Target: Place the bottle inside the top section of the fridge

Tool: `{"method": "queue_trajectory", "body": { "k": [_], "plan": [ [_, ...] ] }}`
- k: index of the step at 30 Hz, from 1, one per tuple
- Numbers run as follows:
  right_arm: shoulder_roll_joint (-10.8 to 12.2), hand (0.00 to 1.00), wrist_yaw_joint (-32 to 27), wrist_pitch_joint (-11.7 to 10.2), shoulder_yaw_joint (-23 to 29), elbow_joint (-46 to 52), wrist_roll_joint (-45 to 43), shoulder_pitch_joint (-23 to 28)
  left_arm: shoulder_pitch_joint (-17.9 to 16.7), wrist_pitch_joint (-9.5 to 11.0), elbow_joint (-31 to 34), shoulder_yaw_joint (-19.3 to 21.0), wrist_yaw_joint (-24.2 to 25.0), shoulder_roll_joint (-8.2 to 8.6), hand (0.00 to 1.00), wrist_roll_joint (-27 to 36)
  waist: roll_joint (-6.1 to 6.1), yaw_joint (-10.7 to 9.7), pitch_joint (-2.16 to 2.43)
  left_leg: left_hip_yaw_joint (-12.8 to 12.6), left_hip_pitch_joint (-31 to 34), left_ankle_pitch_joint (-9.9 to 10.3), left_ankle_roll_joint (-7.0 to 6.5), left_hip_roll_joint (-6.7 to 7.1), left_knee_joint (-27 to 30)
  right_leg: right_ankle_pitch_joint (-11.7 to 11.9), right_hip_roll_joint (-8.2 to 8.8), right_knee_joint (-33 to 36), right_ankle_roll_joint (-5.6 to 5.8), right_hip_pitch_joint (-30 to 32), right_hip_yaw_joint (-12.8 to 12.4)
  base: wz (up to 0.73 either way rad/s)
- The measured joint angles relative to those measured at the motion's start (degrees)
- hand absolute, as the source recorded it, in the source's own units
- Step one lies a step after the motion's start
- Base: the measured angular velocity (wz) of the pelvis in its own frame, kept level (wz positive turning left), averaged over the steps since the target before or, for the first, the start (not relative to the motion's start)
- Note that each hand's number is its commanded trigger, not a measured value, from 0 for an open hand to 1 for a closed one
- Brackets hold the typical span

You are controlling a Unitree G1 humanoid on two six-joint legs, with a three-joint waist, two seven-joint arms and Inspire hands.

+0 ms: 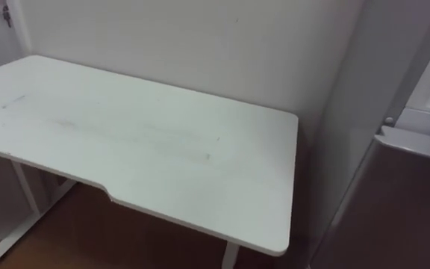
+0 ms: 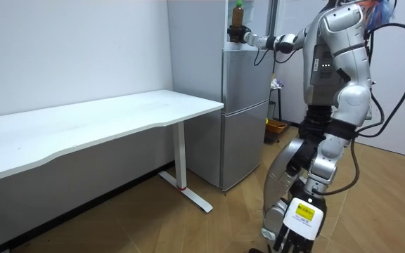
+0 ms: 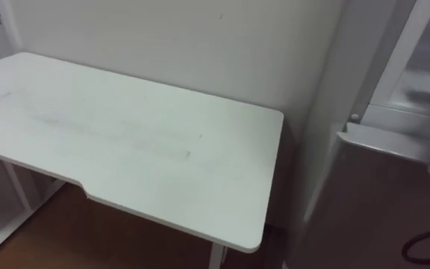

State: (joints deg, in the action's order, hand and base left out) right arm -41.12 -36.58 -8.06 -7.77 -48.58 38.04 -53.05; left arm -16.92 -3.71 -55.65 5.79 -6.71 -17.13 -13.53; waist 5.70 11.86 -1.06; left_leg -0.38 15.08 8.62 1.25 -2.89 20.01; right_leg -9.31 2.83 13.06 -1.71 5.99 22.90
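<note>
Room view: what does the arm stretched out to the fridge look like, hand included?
The right arm is built of silver-grey shell segments with black joints at the elbow and wrist. The right hand is dark, almost black. A thin dark cable seems to loop below the forearm.
</note>
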Motion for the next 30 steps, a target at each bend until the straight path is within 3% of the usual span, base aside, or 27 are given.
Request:
{"method": "queue_trajectory", "body": {
  "k": [8,11,12,21,25,30],
  "plan": [
    [0.0,0.99,1.3,-0.1,-0.1,-0.3,-0.4,-0.3,0.8,0.0,0.0,-0.3,0.6,-1.74,0.00,0.5,-0.38,2.0,-0.01,0.3,0.5,0.0,0.23,-0.40,0.7,0.1,-0.38,0.1,-0.32,0.1,0.1,0.01],
    [0.0,0.49,2.1,-0.2,-0.1,-0.8,-0.4,-0.3,0.8,0.0,0.1,-0.4,0.9,-1.84,0.00,0.5,-0.38,2.7,0.00,0.3,0.4,-0.1,0.28,-0.47,0.7,0.1,-0.41,0.2,-0.37,0.0,0.0,0.00],
    [0.0,0.00,2.6,-0.2,-0.1,-1.0,-0.4,-0.3,0.8,0.0,0.1,-0.4,1.0,-1.84,0.00,0.5,-0.40,2.8,-0.02,0.3,0.4,-0.1,0.28,-0.46,0.8,0.1,-0.38,0.4,-0.42,0.1,0.0,0.00],
    [-1.2,0.00,9.3,-0.3,-2.4,-10.5,10.0,-3.9,1.0,-0.1,0.8,-0.3,1.1,-2.55,0.00,0.4,0.56,3.7,0.10,0.2,-0.5,-0.1,0.37,-0.54,0.6,0.0,-0.38,0.7,-0.53,-0.3,-0.2,-0.01],
    [-2.9,0.00,10.6,2.4,-2.3,-12.1,12.4,-5.1,-0.4,-0.9,2.8,0.9,1.1,-2.75,0.00,0.4,0.67,4.2,0.12,0.5,-0.3,-0.1,0.36,-0.51,0.8,-0.2,-0.38,0.5,-0.23,-0.8,0.2,0.04],
    [-3.8,0.00,12.3,3.2,-2.3,-12.6,13.0,-5.2,-1.6,-1.1,2.8,0.9,1.1,-3.62,0.00,0.5,0.70,4.2,0.14,0.5,-0.3,-0.1,0.36,-0.51,0.9,-0.1,-0.32,0.6,-0.45,-0.9,0.7,0.03]
  ]
}}
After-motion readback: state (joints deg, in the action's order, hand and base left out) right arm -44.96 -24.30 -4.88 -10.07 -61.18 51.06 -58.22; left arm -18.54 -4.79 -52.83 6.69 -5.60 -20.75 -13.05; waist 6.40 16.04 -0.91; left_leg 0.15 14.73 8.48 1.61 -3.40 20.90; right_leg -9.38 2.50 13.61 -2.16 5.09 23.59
